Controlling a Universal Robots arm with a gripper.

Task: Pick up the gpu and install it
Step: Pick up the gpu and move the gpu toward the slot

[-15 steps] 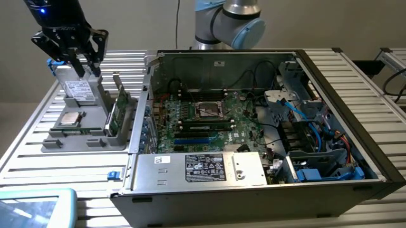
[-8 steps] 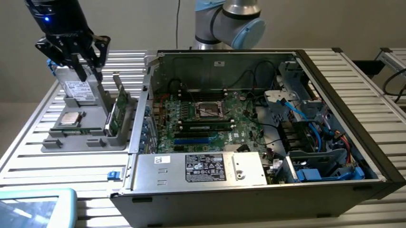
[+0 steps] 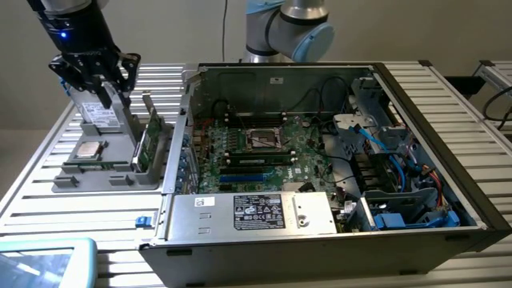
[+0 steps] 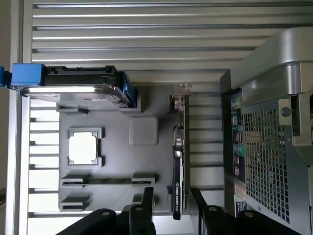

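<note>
The end effector [image 4: 171,198] is hovering spread over the tray [image 4: 117,156], with the gpu [image 4: 179,147] standing edgewise there, lining up between its fingers [image 4: 146,209].

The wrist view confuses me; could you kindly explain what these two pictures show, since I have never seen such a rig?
This is a robot arm whose two-fingered hand does the gripping. The exterior view comes from a camera off the arm; the wrist view from one on its wrist, looking down past the hand's black fingers. On the slatted metal table sit a grey tray and an open computer case with its motherboard exposed. The tray holds a hard drive, a processor chip and the gpu, a thin card standing on edge. The hand hangs open above the tray, a finger on each side of the gpu, holding nothing.
</note>
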